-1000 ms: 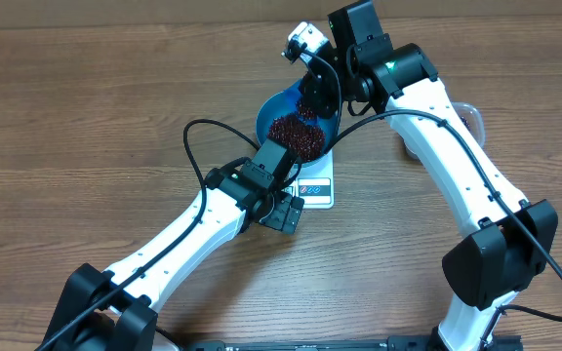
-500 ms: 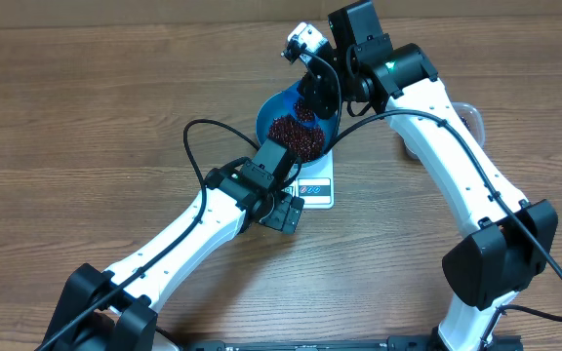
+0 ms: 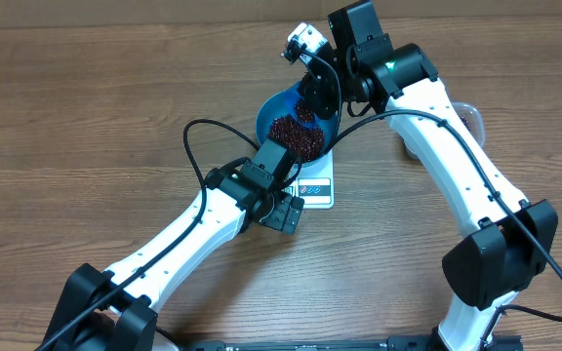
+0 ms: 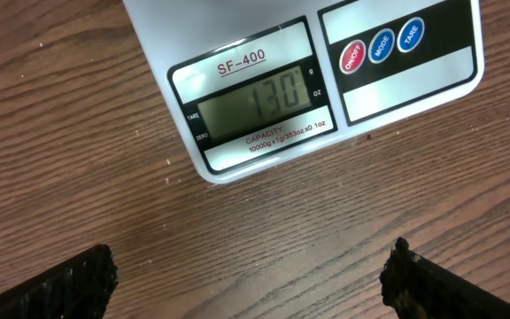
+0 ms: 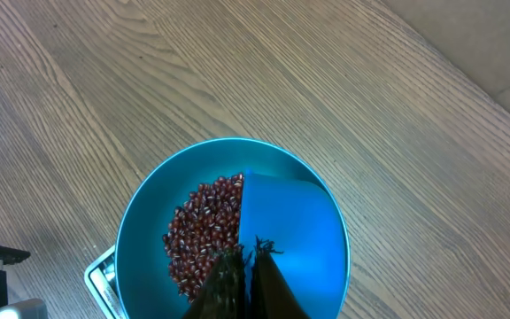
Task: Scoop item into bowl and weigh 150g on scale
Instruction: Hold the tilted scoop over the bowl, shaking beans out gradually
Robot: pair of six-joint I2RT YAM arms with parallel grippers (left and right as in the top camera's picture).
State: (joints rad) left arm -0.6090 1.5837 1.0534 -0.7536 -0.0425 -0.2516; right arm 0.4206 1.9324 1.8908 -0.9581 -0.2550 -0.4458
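Now right pincer (image 5: 248, 254) grips scoop (image 5: 286, 221) over beans (image 5: 200, 229); scale (image 4: 264, 97) shows 130.

Wooden table (image 3: 86, 117) — white scale (image 3: 318, 187) lies flat.

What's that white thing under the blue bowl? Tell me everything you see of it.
It is a flat white kitchen scale, plastic by its look, lying on the wooden table. Its grey display reads 130, labelled SF-400; beside it sit one red and two blue round buttons. The bean-filled blue bowl stands on it.
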